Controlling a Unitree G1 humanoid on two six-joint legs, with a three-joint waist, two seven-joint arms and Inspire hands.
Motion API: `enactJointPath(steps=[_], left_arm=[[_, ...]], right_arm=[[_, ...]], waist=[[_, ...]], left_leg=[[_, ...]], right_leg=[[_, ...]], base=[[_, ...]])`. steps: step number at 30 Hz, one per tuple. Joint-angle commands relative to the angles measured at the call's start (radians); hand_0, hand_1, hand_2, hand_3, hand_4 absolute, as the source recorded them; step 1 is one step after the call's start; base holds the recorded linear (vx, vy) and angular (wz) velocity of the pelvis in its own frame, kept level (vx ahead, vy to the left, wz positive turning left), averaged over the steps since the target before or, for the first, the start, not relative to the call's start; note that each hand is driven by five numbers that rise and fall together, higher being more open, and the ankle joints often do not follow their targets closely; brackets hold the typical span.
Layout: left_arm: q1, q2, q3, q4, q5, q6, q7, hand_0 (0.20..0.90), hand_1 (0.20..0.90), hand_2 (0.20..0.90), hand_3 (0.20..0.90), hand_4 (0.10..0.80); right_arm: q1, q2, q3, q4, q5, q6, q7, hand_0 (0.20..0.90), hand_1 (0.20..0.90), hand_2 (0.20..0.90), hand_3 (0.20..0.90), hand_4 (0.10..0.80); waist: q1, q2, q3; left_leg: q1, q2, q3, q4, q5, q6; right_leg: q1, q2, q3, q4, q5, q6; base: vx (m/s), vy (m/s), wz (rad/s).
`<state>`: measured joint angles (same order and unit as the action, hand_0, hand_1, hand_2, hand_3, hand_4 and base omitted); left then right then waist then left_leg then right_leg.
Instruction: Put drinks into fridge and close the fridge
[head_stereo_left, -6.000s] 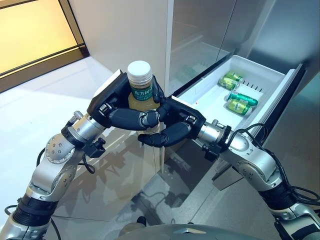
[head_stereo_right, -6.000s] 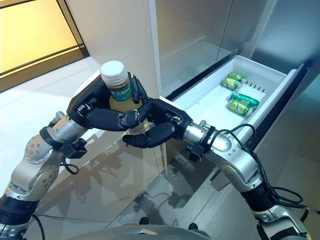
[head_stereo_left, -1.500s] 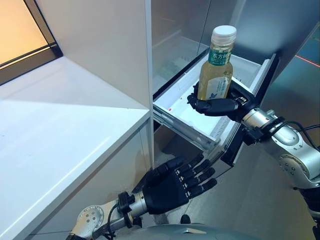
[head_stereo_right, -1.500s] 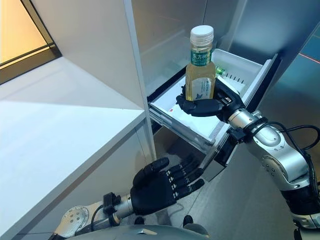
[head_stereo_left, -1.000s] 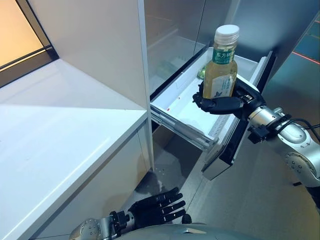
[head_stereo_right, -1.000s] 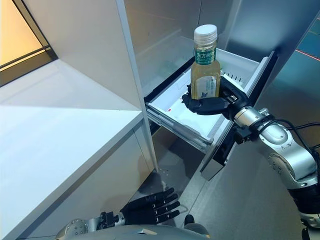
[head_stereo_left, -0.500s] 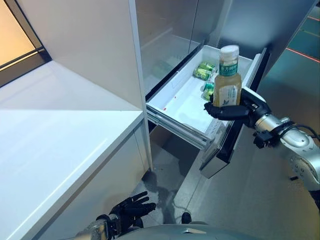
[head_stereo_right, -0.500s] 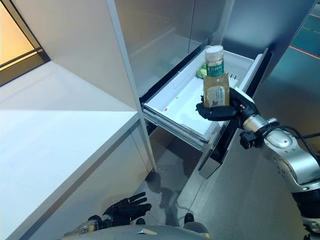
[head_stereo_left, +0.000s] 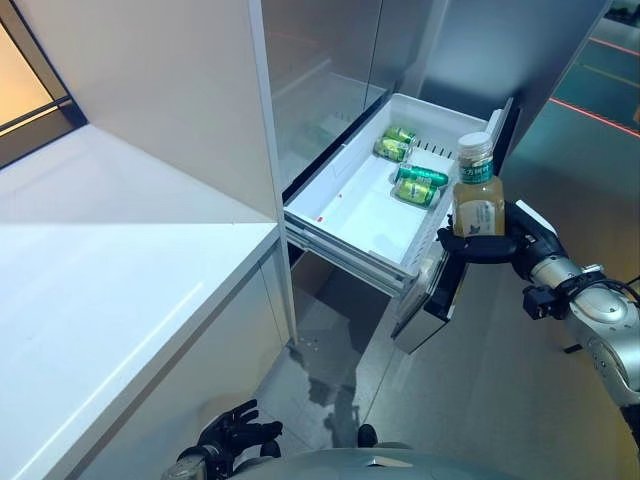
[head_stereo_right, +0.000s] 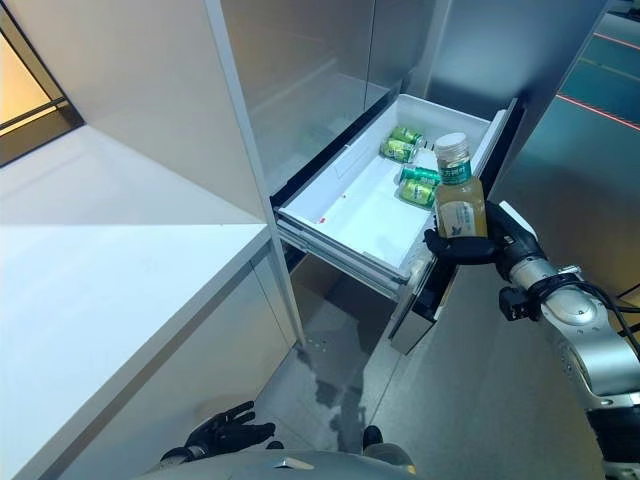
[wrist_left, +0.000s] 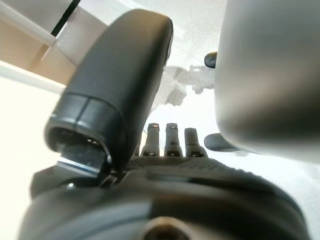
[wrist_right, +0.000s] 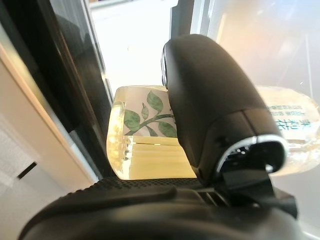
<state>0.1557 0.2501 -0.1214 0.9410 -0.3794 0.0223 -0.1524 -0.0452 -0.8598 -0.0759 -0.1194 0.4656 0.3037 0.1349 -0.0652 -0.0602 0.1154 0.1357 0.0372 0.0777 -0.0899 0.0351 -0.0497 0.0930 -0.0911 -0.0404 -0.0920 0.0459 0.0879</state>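
Note:
My right hand (head_stereo_left: 492, 246) is shut on a bottle of pale yellow drink (head_stereo_left: 478, 196) with a white cap and a green label. It holds the bottle upright at the front right corner of the open white fridge drawer (head_stereo_left: 345, 238), just above the drawer's dark front panel (head_stereo_left: 446, 292). The right wrist view shows the thumb (wrist_right: 215, 95) curled across the bottle (wrist_right: 145, 145). Several green cans (head_stereo_left: 420, 181) lie at the back of the drawer. My left hand (head_stereo_left: 234, 437) hangs low near the floor, open and holding nothing, with its fingers (wrist_left: 166, 137) straight.
A white counter (head_stereo_left: 110, 290) fills the left side, next to the tall grey fridge wall (head_stereo_left: 200, 90). Behind the drawer stand glass-fronted fridge panels (head_stereo_left: 320, 70). Grey floor (head_stereo_left: 500, 390) lies below and to the right of the drawer.
My right hand has taken the bottle from the left hand and carried it rightward and lower, to the drawer's front corner. The left hand has sunk toward the floor. The camera has also shifted.

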Motion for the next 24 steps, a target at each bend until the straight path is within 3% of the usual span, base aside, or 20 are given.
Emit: enactJointPath(steps=[1, 11, 24], left_arm=[[0.006, 0.036, -0.027, 0.085, 0.060, -0.022, 0.014, 0.900, 0.900, 0.900, 0.900, 0.800], [0.044, 0.065, 0.018, 0.129, 0.090, -0.056, 0.081, 0.900, 0.900, 0.900, 0.900, 0.800], [0.051, 0.129, 0.035, 0.106, 0.142, -0.029, 0.083, 0.900, 0.900, 0.900, 0.900, 0.800]], right_arm=[[-0.307, -0.108, -0.088, 0.011, -0.008, -0.163, 0.016, 0.300, 0.300, 0.300, 0.200, 0.100], [-0.511, -0.172, 0.085, 0.207, -0.119, -0.162, 0.107, 0.300, 0.300, 0.300, 0.200, 0.100], [-0.769, -0.158, 0.328, 0.423, -0.214, -0.106, 0.180, 0.300, 0.300, 0.300, 0.200, 0.100]], waist=[[0.068, -0.042, -0.054], [0.124, -0.069, -0.049], [0.202, -0.105, -0.007]], left_leg=[[-0.023, -0.086, -0.047, 0.009, -0.053, 0.072], [-0.035, -0.087, -0.072, 0.006, -0.043, 0.071], [-0.066, -0.083, -0.108, 0.008, -0.033, 0.075]], right_leg=[[-0.008, 0.095, -0.026, 0.033, -0.003, -0.032], [-0.003, 0.097, -0.042, 0.016, 0.004, -0.031], [-0.016, 0.100, -0.066, 0.012, 0.013, -0.031]], base=[[0.081, -0.021, 0.01], [0.081, -0.016, 0.02], [0.037, -0.031, 0.09]])
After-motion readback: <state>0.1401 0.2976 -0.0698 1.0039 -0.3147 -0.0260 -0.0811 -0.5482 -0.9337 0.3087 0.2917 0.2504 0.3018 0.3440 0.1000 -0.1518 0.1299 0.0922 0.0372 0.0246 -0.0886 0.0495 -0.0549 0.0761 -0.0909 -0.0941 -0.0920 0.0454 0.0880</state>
